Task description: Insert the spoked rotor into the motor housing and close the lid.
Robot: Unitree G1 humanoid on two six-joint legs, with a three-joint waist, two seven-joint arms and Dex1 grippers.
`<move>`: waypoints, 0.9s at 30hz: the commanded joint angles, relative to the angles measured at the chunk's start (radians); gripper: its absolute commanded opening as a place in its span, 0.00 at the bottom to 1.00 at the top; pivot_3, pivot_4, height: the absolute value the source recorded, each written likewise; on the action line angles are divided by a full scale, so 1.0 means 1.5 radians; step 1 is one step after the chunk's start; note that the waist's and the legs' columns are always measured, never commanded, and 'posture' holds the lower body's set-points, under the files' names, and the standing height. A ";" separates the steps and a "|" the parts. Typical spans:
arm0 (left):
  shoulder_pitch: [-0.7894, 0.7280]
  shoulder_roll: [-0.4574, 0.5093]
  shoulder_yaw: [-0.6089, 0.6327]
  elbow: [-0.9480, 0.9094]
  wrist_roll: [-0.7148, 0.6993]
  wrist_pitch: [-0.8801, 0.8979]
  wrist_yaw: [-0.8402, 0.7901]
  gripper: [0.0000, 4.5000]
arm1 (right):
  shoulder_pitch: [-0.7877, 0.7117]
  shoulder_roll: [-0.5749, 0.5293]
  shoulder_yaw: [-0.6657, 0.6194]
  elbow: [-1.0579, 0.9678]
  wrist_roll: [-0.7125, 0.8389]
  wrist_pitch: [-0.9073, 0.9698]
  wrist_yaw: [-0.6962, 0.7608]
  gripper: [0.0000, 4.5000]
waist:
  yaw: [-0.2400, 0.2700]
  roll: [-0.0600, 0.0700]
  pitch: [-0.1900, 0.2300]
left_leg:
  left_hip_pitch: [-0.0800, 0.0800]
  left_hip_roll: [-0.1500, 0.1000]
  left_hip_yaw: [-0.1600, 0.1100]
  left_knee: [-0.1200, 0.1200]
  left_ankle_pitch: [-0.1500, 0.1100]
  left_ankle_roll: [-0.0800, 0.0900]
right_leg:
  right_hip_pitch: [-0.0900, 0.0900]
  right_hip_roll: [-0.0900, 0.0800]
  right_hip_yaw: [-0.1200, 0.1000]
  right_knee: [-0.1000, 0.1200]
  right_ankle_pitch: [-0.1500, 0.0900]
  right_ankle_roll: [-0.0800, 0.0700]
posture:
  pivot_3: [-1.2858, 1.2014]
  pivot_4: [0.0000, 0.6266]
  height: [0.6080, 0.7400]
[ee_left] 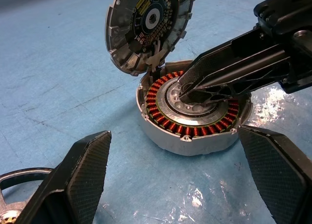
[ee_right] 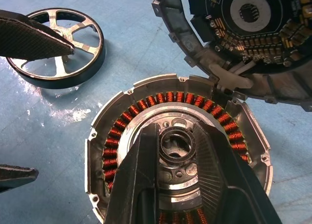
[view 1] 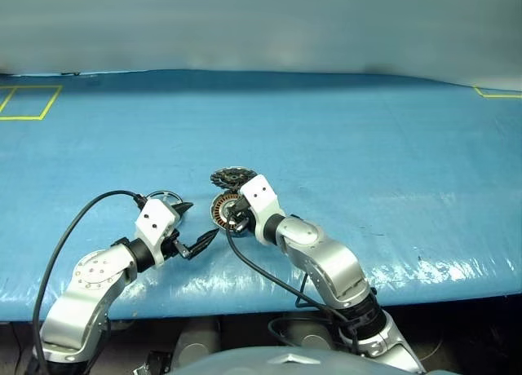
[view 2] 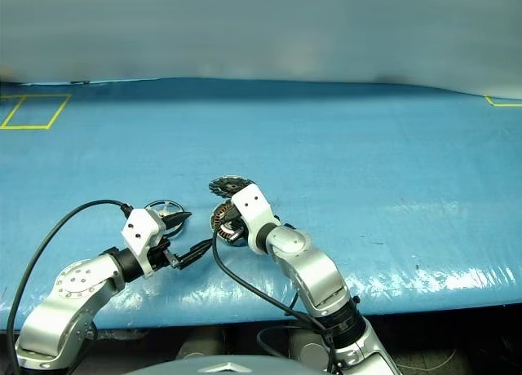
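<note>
- The right gripper jaws pinch the hub of the motor housing, holding it steady near the counter's front edge.
- The left gripper jaws are spread wide beside the spoked rotor, ready to grab it.
- The lid leans open.

The motor housing is dull cast grey metal with glossy copper-coloured windings inside. Beside it, the lid shows a dark face and a matt grey toothed rim. The spoked rotor is bright polished metal. Black textured pads line the left hand. The tabletop wears a blue, faintly glossy, scuffed cover.
</note>
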 commanded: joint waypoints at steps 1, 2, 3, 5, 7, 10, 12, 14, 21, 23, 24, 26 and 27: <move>-0.001 0.004 0.010 -0.011 0.001 -0.008 0.002 1.00 | 0.003 0.005 0.006 -0.017 0.006 -0.008 0.003 0.15 | 0.000 0.000 0.000 | 0.000 0.000 0.000 0.000 0.000 0.000 | 0.000 0.000 0.000 0.000 0.000 0.000 | 0.52 0.24 1.00; -0.001 0.004 0.009 -0.011 0.001 -0.008 0.001 1.00 | 0.003 0.005 0.007 -0.016 0.006 -0.008 0.003 0.15 | 0.000 0.000 0.000 | 0.000 0.000 0.000 0.000 0.000 0.000 | 0.000 0.000 0.000 0.000 0.000 0.000 | 0.52 0.24 1.00; -0.001 0.004 0.009 -0.010 0.001 -0.008 0.001 1.00 | 0.004 0.006 0.008 -0.016 0.006 -0.008 0.003 0.15 | 0.000 0.000 0.000 | 0.000 0.000 0.000 0.000 0.000 0.000 | 0.000 0.000 0.000 0.000 0.000 0.000 | 0.52 0.24 1.00; -0.003 0.005 0.009 -0.009 0.001 -0.008 0.000 1.00 | 0.006 0.007 0.008 -0.013 0.007 -0.010 0.002 0.15 | 0.000 0.000 0.000 | 0.000 0.000 0.000 0.000 0.000 0.000 | 0.000 0.000 0.000 0.000 0.000 0.000 | 0.52 0.24 1.00; -0.005 0.005 0.009 -0.009 0.001 -0.008 0.000 1.00 | 0.007 0.009 0.007 -0.008 0.008 -0.011 0.002 0.15 | 0.000 0.000 0.000 | 0.000 0.000 0.000 0.000 0.000 0.000 | 0.000 0.000 0.000 0.000 0.000 0.000 | 0.52 0.24 1.00; -0.006 0.005 0.010 -0.008 0.001 -0.007 0.000 1.00 | 0.009 0.011 0.003 -0.002 0.008 -0.014 0.002 0.15 | 0.000 0.000 0.000 | 0.000 0.000 0.000 0.000 0.000 0.000 | 0.000 0.000 0.000 0.000 0.000 0.000 | 0.52 0.24 1.00; -0.006 0.006 0.010 -0.009 0.001 -0.007 0.001 1.00 | 0.010 0.012 0.001 0.000 0.009 -0.016 0.002 0.15 | 0.000 0.000 0.000 | 0.000 0.000 0.000 0.000 0.000 0.000 | 0.000 0.000 0.000 0.000 0.000 0.000 | 0.52 0.24 1.00; -0.007 0.006 0.010 -0.009 0.001 -0.006 0.001 1.00 | 0.011 0.015 -0.003 0.003 0.010 -0.021 0.000 0.31 | 0.000 0.000 0.000 | 0.000 0.000 0.000 0.000 0.000 0.000 | 0.000 0.000 0.000 0.000 0.000 0.000 | 0.52 0.24 1.00; -0.004 0.003 0.014 -0.012 0.000 -0.006 0.006 1.00 | 0.015 0.017 -0.015 -0.032 0.030 -0.013 0.008 0.59 | 0.000 0.000 0.000 | 0.000 0.000 0.000 0.000 0.000 0.000 | 0.000 0.000 0.000 0.000 0.000 0.000 | 0.52 0.24 1.00; -0.003 0.003 0.016 -0.013 -0.002 -0.006 0.006 1.00 | 0.019 0.016 -0.022 -0.054 0.042 -0.001 0.014 0.59 | 0.001 0.000 0.000 | 0.000 0.000 0.000 0.000 0.000 0.000 | 0.000 0.000 0.000 0.000 0.000 0.000 | 0.52 0.24 1.00; -0.003 0.003 0.016 -0.013 -0.003 -0.006 0.007 1.00 | 0.020 0.016 -0.025 -0.064 0.048 0.004 0.016 0.59 | 0.001 0.000 0.000 | 0.000 0.000 0.000 0.000 0.000 0.000 | 0.000 0.000 0.000 0.000 0.000 0.000 | 0.52 0.24 1.00; -0.002 0.003 0.016 -0.013 -0.004 -0.006 0.007 1.00 | 0.024 0.018 -0.032 -0.083 0.061 0.017 0.017 0.50 | 0.000 0.000 0.000 | 0.000 0.000 0.000 0.000 0.000 0.000 | 0.000 0.000 0.000 0.000 0.000 0.000 | 0.52 0.24 1.00; -0.002 0.003 0.017 -0.013 -0.005 -0.007 0.007 1.00 | 0.025 0.018 -0.034 -0.092 0.066 0.022 0.016 0.45 | -0.001 0.000 0.000 | 0.000 0.000 0.000 0.000 0.000 0.000 | 0.000 0.000 0.000 0.000 0.000 0.000 | 0.52 0.24 1.00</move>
